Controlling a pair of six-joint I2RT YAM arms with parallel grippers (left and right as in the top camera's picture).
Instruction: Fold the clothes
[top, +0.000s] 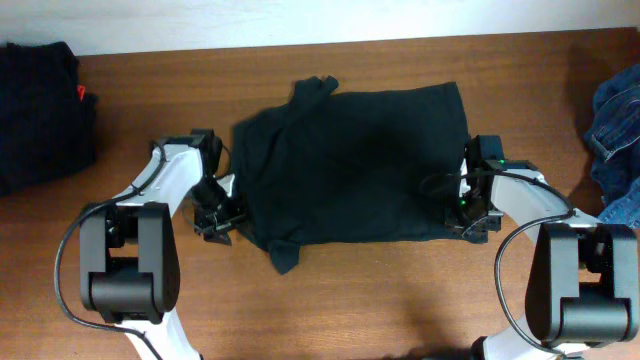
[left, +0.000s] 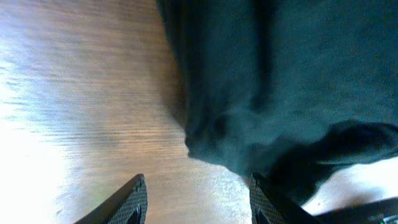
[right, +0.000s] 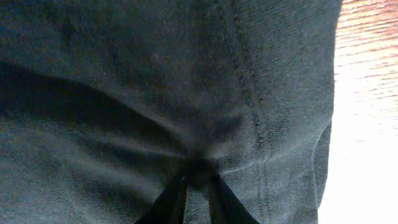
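A plain black T-shirt (top: 350, 165) lies partly folded in the middle of the table, one sleeve (top: 312, 92) sticking out at the top and a bit of cloth (top: 282, 257) at the bottom left. My left gripper (top: 215, 222) is open at the shirt's left edge, with bare wood between its fingers (left: 196, 202) and the cloth's edge (left: 249, 124) touching the right finger. My right gripper (top: 468, 215) is shut on a pinch of the shirt's hemmed right edge (right: 196, 168).
A dark heap of clothes (top: 40, 110) with a red tag lies at the far left. Blue denim (top: 618, 140) lies at the right edge. The wooden table (top: 350, 300) meets a white wall at the back.
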